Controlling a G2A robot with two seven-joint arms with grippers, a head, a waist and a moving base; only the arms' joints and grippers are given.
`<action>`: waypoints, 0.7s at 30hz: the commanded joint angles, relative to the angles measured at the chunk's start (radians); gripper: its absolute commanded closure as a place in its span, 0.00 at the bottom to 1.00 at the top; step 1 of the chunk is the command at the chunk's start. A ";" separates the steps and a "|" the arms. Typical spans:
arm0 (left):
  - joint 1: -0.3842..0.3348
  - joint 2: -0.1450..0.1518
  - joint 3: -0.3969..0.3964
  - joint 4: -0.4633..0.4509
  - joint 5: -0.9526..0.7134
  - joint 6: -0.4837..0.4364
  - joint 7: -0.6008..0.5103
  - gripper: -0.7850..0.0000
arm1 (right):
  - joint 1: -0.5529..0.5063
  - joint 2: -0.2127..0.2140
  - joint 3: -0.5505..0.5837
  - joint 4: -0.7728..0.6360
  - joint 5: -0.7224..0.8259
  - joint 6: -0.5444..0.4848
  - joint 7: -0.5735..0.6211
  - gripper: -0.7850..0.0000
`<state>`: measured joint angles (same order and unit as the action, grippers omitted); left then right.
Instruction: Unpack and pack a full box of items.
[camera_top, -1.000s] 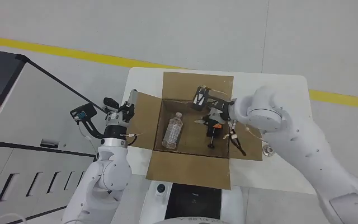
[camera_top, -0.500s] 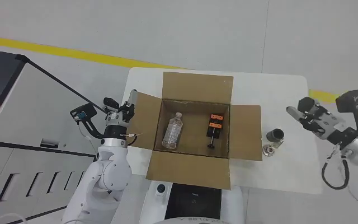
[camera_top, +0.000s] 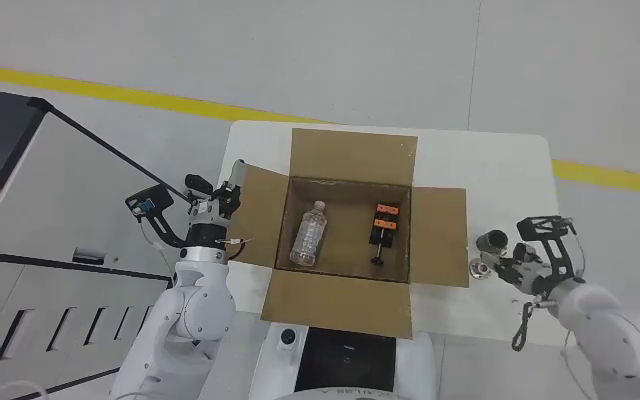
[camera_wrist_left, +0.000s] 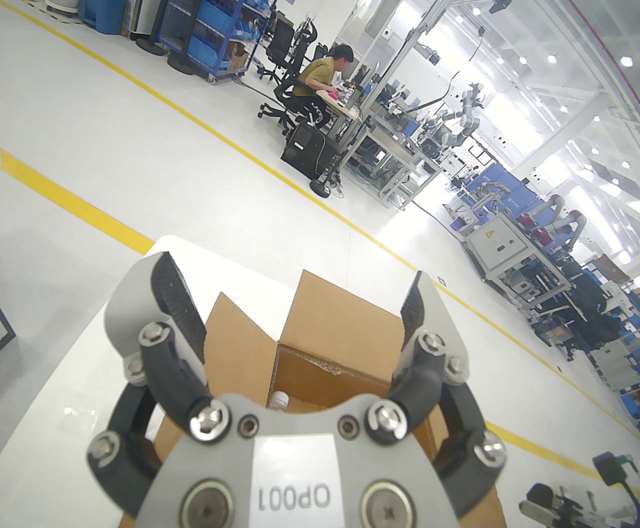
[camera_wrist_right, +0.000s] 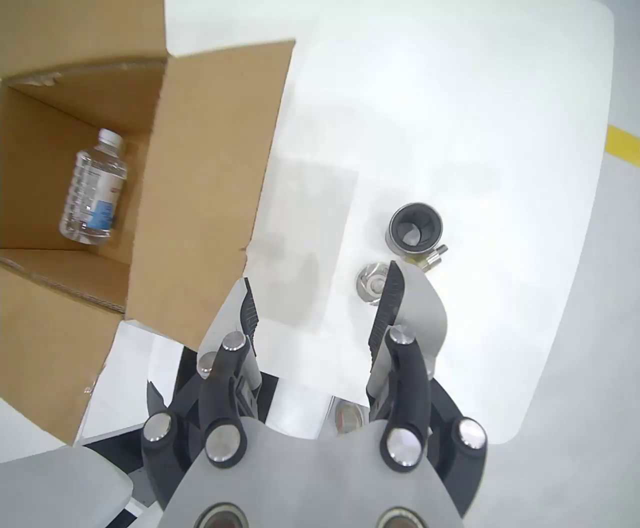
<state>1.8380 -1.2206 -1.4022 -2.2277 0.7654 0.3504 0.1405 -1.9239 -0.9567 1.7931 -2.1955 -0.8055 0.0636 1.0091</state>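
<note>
Right, my right gripper (camera_wrist_right: 320, 292) hangs over the white table (camera_top: 500, 170) just off the right flap of the cardboard box (camera_top: 350, 155), jaws standing well apart with nothing between them. One fingertip sits almost over the small flanged metal fitting (camera_wrist_right: 369, 280), and the dark metal cylinder (camera_wrist_right: 415, 231) stands just beyond it, the two nearly touching. The left gripper (camera_wrist_left: 292, 282) sits beside the left flap, jaws spread wide, also empty. In the open box a water bottle (camera_top: 308, 233) lies on its side toward the left and a black-and-orange tool (camera_top: 382, 232) toward the right, apart from each other. I judge the packing about half done, and the fitting or cylinder the next pick for my right arm. To do it cleanly I would lift clear first so the fingers do not knock the fitting or cylinder. Then I would stay over the table, bring the open jaws around the fitting or cylinder, and close on it, keeping off the other piece beside it.
</note>
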 joint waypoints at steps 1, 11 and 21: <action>0.000 0.000 0.000 0.000 0.000 0.000 0.000 0.00 | 0.108 0.001 -0.098 0.035 -0.062 0.074 0.087 0.28; 0.000 0.000 0.000 0.000 0.000 0.000 0.000 0.00 | 0.342 -0.002 -0.284 0.222 -0.182 0.213 0.388 0.25; 0.000 0.000 0.000 0.000 0.000 0.000 0.000 0.00 | 0.360 -0.002 -0.288 0.202 -0.188 0.192 0.381 0.00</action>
<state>1.8380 -1.2206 -1.4022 -2.2277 0.7654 0.3504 0.1405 -1.5639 -0.9587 1.5056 -1.9930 -0.9938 0.2553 1.3903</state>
